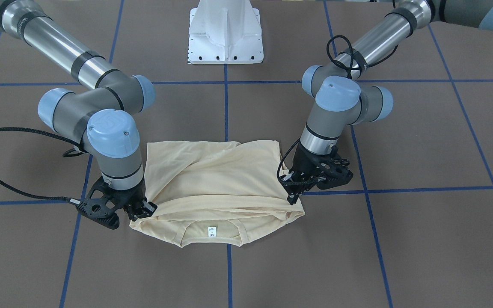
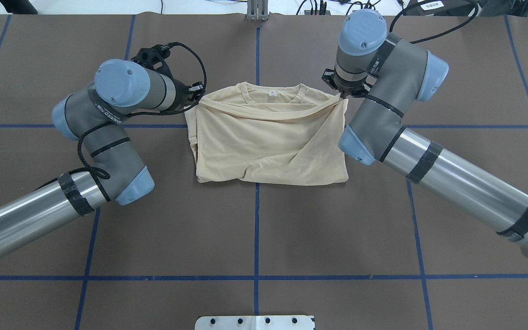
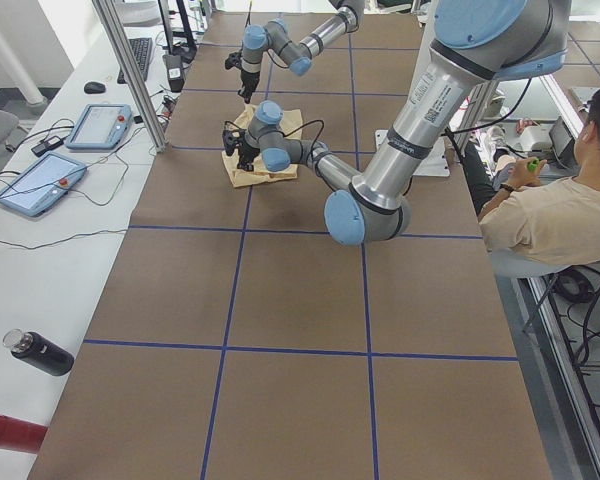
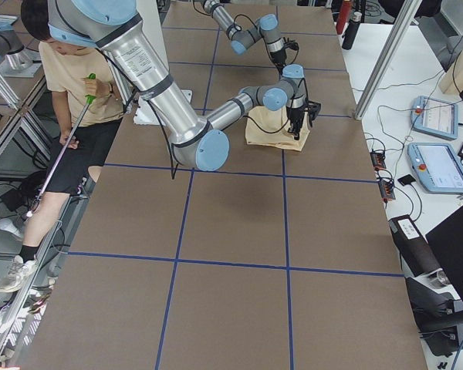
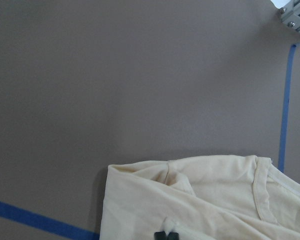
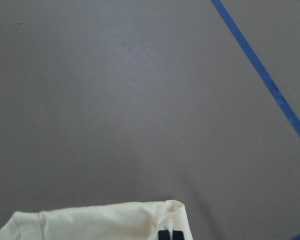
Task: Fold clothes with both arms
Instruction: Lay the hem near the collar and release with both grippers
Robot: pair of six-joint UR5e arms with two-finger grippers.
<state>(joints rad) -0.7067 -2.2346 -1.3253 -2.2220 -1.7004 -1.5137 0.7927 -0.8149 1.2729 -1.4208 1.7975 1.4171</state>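
The clothes (image 2: 268,137), one pale cream-yellow shirt, lie folded on the brown table with the collar and white neck label (image 1: 212,231) at the far edge from the robot. A folded-over layer stretches between both grippers near the collar. My left gripper (image 2: 198,97) is shut on the shirt's left corner, and its fingertips (image 5: 166,235) pinch fabric in the left wrist view. On the opposite corner my right gripper (image 2: 341,94) is shut, with fingertips (image 6: 170,235) closed on the cloth edge. The chest print is hidden.
The white pedestal base (image 1: 226,38) stands behind the shirt. Blue tape lines (image 2: 256,229) grid the table. A seated person (image 3: 560,210) is beside the table. Tablets (image 3: 100,125) and a dark bottle (image 3: 38,352) lie on a side bench.
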